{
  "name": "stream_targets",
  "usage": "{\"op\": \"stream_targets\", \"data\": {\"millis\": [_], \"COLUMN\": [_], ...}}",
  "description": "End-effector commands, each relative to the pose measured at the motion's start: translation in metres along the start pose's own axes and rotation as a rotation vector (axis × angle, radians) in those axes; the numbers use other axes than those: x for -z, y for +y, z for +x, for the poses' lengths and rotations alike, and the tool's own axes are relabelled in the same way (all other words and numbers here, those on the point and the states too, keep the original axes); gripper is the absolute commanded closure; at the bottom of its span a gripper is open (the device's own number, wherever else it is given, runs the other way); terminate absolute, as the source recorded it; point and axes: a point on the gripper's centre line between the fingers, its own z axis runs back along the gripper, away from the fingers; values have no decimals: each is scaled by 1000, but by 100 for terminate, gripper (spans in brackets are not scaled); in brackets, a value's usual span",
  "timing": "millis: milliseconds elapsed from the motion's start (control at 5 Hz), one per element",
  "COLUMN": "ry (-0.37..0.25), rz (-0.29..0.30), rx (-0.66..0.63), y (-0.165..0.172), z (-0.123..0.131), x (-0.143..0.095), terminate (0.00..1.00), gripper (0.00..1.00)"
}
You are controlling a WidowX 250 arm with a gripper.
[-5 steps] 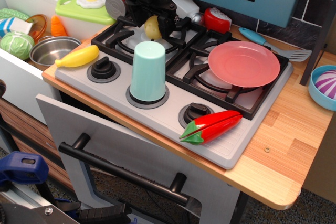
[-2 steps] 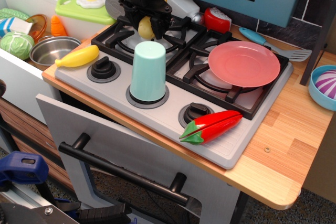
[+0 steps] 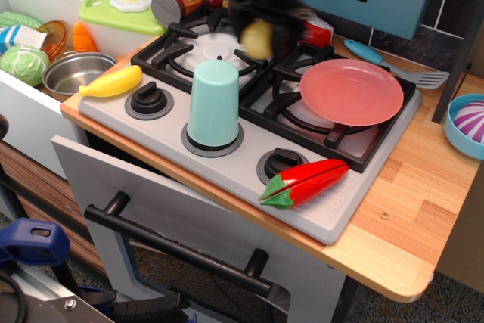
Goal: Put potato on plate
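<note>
The gripper point(image 3: 259, 24) is a dark, motion-blurred mass above the back of the stove point(image 3: 227, 160). The potato point(image 3: 257, 38), a smooth, pale yellow egg shape, hangs at its lower end, clear of the grates and above the gap between the two burners. The blur hides the fingers, so how far they are parted cannot be told; the potato hangs in the air, so they have hold of it.

The plate point(image 3: 352, 91) is a flat, round, salmon-pink plastic disc with a raised rim. It rests on the right black grate, at 4 o'clock from the potato and apart from it.

A teal cup point(image 3: 214, 104), smooth and tapered, stands upside down on the grey front panel, at 7 o'clock from the potato. Two black knobs point(image 3: 149, 98) flank it. A glossy red pepper point(image 3: 304, 181) with a green stem lies on the panel at 5 o'clock from the cup. A yellow banana point(image 3: 113, 82) lies at the stove's left edge, beside a steel bowl point(image 3: 77, 72). A brown can point(image 3: 178, 0) lies on its side at the back left. A blue bowl point(image 3: 466, 123) sits on the wooden counter point(image 3: 412, 209) at the far right.
</note>
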Motion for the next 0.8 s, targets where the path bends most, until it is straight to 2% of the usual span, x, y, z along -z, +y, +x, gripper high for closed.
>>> {"op": "stream_targets", "data": {"millis": [0,200,400,600], "ry": [-54,-75,-100,-133], "rz": [-34,-93,-90,-122], "rx": [75,131,192,172], "y": [-21,-30,-33,-37], "z": [2,3,16,30], "x": [-30,-16,-10,-6], "terminate": [0,0,0,0], "gripper": [100,100,100,100]}}
